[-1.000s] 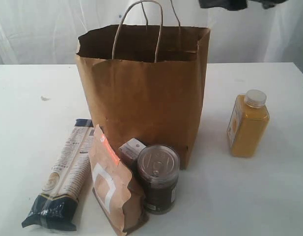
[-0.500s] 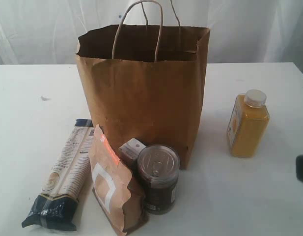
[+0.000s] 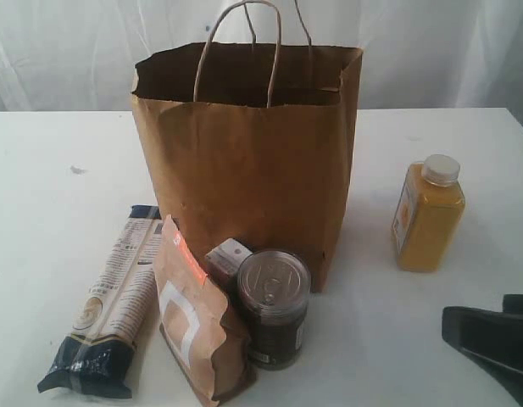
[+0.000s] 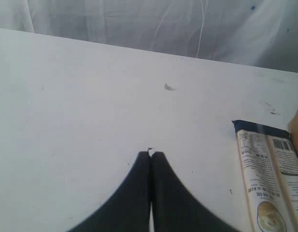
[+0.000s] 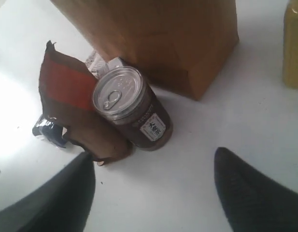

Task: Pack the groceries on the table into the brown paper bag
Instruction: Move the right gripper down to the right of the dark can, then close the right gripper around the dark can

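Observation:
The brown paper bag [image 3: 244, 170] stands open and upright mid-table. Before it lie a long pasta packet [image 3: 113, 305], a brown-orange pouch [image 3: 193, 326], a small white-blue carton [image 3: 228, 257] and a pull-tab can [image 3: 274, 309]. A yellow juice bottle [image 3: 428, 216] stands apart to the right. My right gripper [image 3: 476, 312] enters low at the right edge; in its wrist view it [image 5: 153, 157] is open and empty, a short way from the can [image 5: 132, 108] and pouch [image 5: 74, 101]. My left gripper [image 4: 151, 154] is shut and empty over the table, the pasta packet [image 4: 267, 179] to one side.
The white table [image 3: 49, 178] carries a small dark mark [image 3: 77, 170] at the left. White curtain hangs behind. The bag's twisted handles [image 3: 236, 51] stand above its rim. Bare tabletop lies between the can and the juice bottle [image 5: 293, 48].
A dark arm part above the bag has left the top of the exterior view. The right gripper has come in at the lower right edge and moved left.

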Controlling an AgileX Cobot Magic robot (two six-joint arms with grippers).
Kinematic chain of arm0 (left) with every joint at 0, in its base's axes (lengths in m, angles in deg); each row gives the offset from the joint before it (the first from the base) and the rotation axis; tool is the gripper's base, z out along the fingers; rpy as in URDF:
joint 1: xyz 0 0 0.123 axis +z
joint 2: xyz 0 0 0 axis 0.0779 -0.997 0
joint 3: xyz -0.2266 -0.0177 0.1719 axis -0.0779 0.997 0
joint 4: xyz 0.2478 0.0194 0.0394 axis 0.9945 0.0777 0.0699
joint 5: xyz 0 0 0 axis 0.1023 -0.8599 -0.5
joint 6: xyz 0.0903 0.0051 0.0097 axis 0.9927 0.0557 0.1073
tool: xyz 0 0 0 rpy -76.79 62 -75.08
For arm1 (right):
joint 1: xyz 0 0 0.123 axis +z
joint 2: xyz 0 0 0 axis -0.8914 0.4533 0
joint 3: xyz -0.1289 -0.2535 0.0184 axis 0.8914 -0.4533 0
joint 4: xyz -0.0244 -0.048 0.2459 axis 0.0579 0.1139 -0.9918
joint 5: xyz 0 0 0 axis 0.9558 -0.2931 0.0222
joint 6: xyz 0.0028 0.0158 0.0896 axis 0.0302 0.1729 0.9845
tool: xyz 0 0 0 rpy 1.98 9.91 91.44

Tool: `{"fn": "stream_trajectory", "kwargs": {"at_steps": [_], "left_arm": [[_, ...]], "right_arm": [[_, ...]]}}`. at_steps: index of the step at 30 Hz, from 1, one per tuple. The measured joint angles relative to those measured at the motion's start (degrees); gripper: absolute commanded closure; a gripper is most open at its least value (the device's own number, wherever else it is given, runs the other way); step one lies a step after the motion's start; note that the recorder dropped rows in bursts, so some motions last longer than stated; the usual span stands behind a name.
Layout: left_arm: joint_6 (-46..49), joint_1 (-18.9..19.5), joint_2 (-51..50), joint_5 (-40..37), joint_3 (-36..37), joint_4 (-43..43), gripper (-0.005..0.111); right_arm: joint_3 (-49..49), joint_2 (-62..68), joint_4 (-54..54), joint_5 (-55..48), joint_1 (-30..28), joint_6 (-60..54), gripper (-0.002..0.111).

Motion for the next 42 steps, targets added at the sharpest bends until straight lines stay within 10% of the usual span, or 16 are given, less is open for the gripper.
{"fn": "stream_trajectory", "kwargs": {"at_steps": [42], "left_arm": [[0.00, 0.00, 0.00, 0.00, 0.00, 0.00, 0.107]], "right_arm": [[22.43, 49.18, -10.96, 1.94, 8.12, -43.03, 0.032]]}}
